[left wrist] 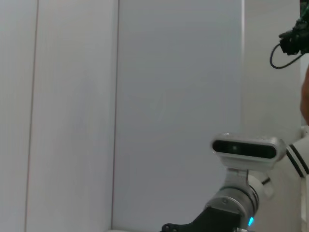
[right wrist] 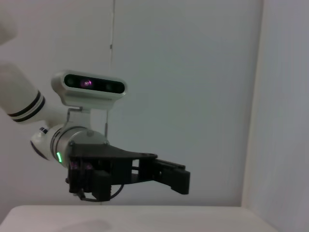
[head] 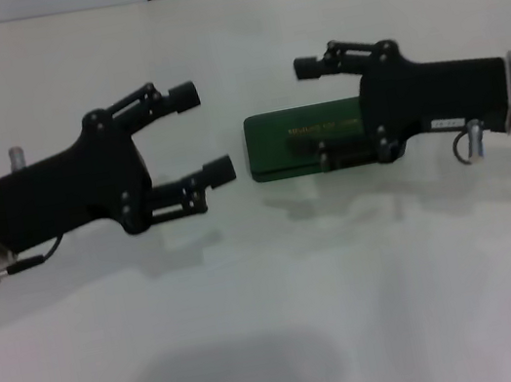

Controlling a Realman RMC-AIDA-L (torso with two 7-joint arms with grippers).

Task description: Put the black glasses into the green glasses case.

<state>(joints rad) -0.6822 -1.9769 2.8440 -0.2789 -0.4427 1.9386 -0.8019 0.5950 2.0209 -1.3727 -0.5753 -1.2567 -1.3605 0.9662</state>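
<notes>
The white table (head: 283,344) bears only the green glasses case (head: 301,138), lid down, partly behind the right gripper (head: 309,112), whose fingers spread wide; the left gripper (head: 210,130) hovers beside it, likewise spread; the black glasses appear nowhere, so whether they are already cased cannot be told.

white table (head: 260,329) carries green glasses case (head: 300,134) (lid shut).

We see the right gripper (head: 311,110) covering the right end of the green glasses case (head: 291,140), and its near finger is lost against the case. The gold lettering (head: 323,126) on the lid is too blurred for us to read. Both arms are cut off at the head view's side edges.
</notes>
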